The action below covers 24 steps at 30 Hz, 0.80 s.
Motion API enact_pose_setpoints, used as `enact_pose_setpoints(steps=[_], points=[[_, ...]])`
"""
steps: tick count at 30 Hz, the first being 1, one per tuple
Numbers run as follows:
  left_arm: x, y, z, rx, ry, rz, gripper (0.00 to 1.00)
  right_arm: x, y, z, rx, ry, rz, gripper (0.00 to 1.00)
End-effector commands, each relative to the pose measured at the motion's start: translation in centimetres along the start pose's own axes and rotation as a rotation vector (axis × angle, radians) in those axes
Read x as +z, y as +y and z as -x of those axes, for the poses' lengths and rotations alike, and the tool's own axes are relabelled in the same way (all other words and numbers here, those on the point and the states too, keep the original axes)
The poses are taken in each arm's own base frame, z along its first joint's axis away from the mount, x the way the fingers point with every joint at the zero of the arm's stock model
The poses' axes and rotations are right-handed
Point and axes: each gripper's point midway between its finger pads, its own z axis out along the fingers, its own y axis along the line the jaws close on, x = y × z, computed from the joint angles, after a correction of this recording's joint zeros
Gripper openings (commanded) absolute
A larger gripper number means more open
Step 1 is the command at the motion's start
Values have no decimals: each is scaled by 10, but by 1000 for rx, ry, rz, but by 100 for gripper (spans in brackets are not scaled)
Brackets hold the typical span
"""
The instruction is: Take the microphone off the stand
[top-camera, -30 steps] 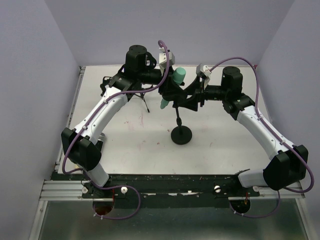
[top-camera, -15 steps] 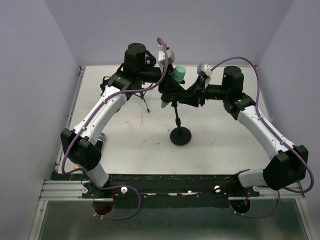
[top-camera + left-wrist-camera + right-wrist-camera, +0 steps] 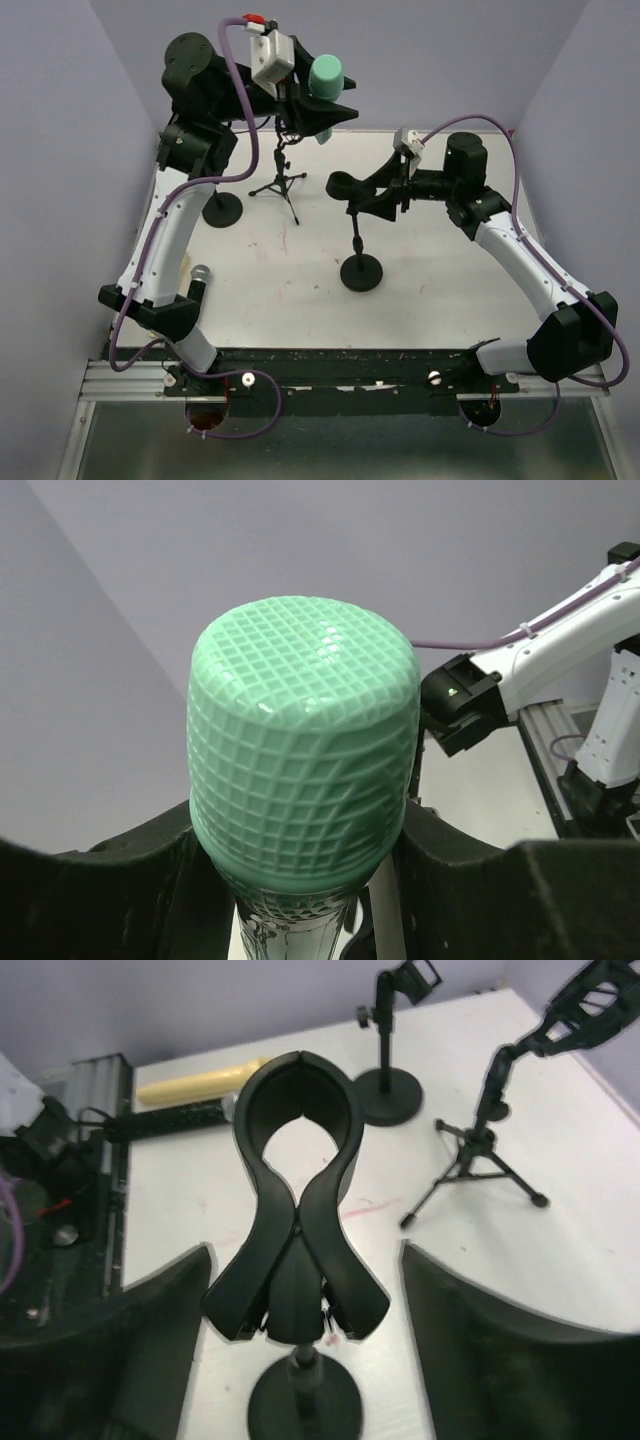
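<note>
While the raised left pincer (image 3: 300, 885) grips the microphone (image 3: 300, 740), the right pincer (image 3: 303, 1255) stands open around the stand (image 3: 300, 1065).

Plain lavender walls (image 3: 60, 150) around a scuffed white table (image 3: 280, 292)

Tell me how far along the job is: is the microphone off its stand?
Done: the stand's clip is empty. In hand: the left end effector holds the green microphone aloft. The right end effector flanks the clip, open. Left: probably only setting the microphone down.
</note>
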Motion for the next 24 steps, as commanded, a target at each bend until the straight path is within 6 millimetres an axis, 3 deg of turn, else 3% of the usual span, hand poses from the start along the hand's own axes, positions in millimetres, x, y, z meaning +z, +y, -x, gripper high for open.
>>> enact_pose_setpoints(steps=[1,5,7,10,16,21,24], points=[[-43,8,-5,27,114,127,0,-9,-13,12,5,11,-128,98],[-102,3,-55,-42,331,290,0,-19,-6,34,-4,13,-145,100],[-142,-1,-102,-122,480,419,0,-25,-3,46,-7,9,-169,100],[-214,-4,-162,-194,714,698,0,-34,-2,57,-24,10,-217,100],[-355,-40,-266,-282,1174,1102,0,-48,-8,64,-51,18,-323,100],[-464,-62,-308,-428,1372,1474,0,-45,-12,62,-40,32,-315,100],[-504,-72,-325,-552,1395,1588,0,-41,-12,64,-24,34,-291,100]])
